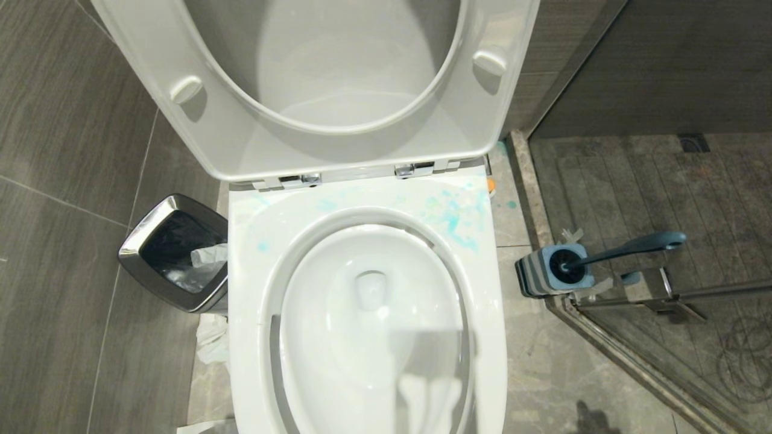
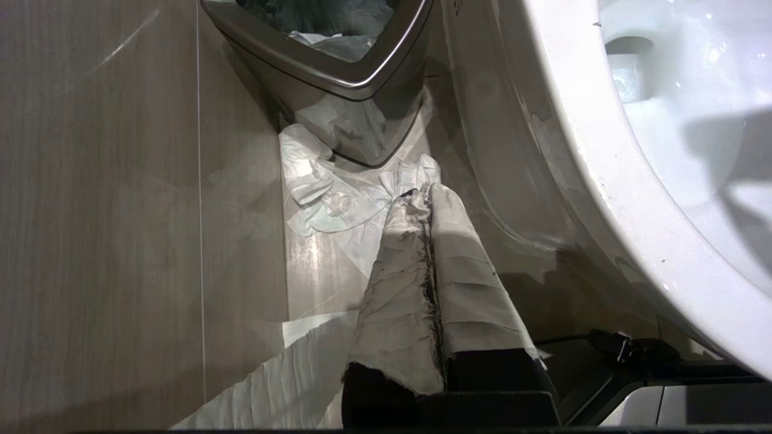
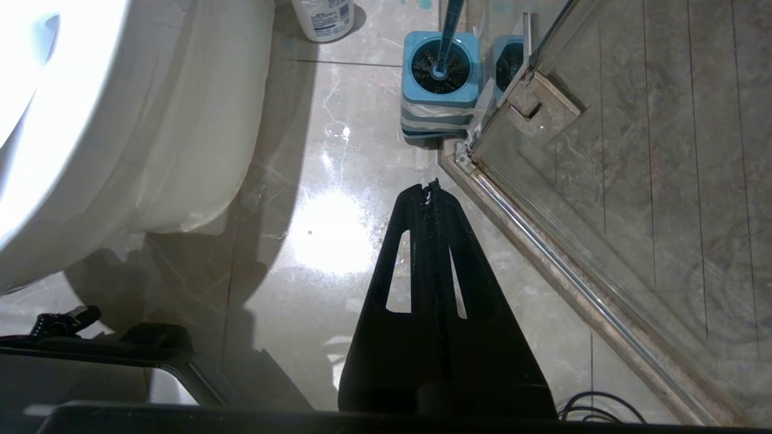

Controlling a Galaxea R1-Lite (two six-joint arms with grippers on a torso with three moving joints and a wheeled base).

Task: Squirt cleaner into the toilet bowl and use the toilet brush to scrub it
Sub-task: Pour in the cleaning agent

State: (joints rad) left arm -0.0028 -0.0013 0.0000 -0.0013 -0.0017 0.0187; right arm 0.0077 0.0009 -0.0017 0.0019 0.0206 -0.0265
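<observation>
The shiny steel waste bin (image 1: 175, 250) sits left of the smooth white toilet bowl (image 1: 368, 313), whose rim has blue splashes, while the toilet brush (image 1: 627, 248) rests in its square holder (image 1: 552, 271) and the cleaner (image 3: 322, 18) stands on the floor, so scrubbing looks not begun, with the left gripper (image 2: 427, 196) and right gripper (image 3: 429, 190) pinched together, empty.

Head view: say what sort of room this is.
A bathroom, most likely: a large white ceramic toilet bowl with its seat raised, a blue-grey toilet brush in its square holder, and a glass shower door beside it.
</observation>
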